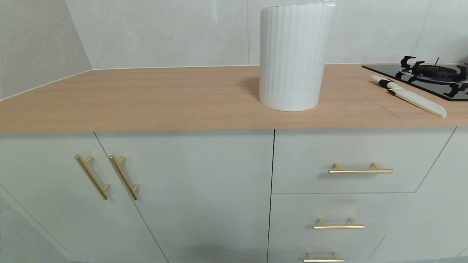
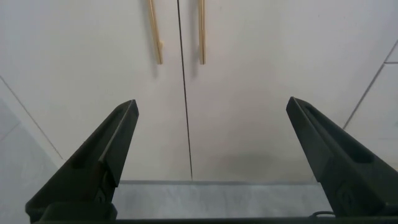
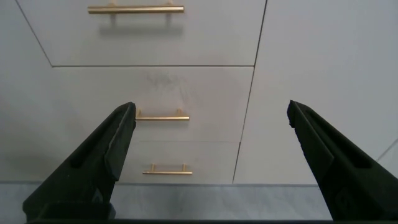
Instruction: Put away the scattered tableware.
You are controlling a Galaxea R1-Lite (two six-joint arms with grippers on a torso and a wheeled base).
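Observation:
A white knife with a black band on its handle lies on the wooden counter at the right, beside the stove. A tall white ribbed holder stands upright on the counter, left of the knife. My left gripper is open, low in front of the double cabinet doors, with nothing between its fingers. My right gripper is open too, facing the drawer fronts below the counter, holding nothing.
A black gas stove sits at the counter's right end. Below are two cabinet doors with gold handles and three drawers with gold handles. Tiled walls close off the back and left.

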